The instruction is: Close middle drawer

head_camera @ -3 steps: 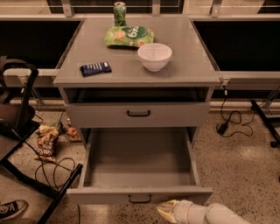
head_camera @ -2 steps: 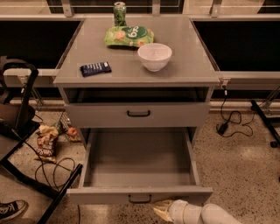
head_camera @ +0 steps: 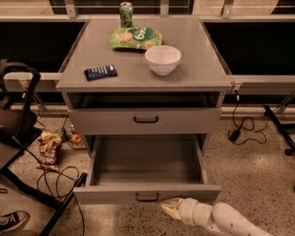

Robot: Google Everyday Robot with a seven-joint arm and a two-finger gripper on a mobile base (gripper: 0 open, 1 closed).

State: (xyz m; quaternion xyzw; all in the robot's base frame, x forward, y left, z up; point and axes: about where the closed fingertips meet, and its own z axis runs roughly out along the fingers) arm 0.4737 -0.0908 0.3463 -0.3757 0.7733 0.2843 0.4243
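Cabinet (head_camera: 203, 60) in grey, which we see from the front and slightly above. On its top stand a green drinks can (head_camera: 126, 9) at the back edge, a green crisp bag (head_camera: 136, 38) just in front of it, a white bowl (head_camera: 162, 59) to the right of centre, and a dark blue snack bar (head_camera: 100, 72) lying flat near the left edge. Below the top, the upper drawer (head_camera: 145, 120) shows a black bar handle. Beneath it the middle drawer (head_camera: 147, 190) is pulled well out towards us, its shallow box open and its black handle (head_camera: 147, 197) at the centre of the front. The white arm reaches in from the lower right, and its gripper (head_camera: 173, 209) sits low, just below and to the right of that handle, close to the drawer front. It is closed, but we cannot tell whether it touches the front. On the speckled floor to the left lie crumpled snack bags (head_camera: 48, 150), loose cables (head_camera: 55, 177), a black folding frame (head_camera: 18, 120) and a sneaker (head_camera: 13, 220); another cable (head_camera: 239, 124) trails on the right. Since a second ago the gripper has moved left and up towards the handle, while the drawer is a little less far out than before.
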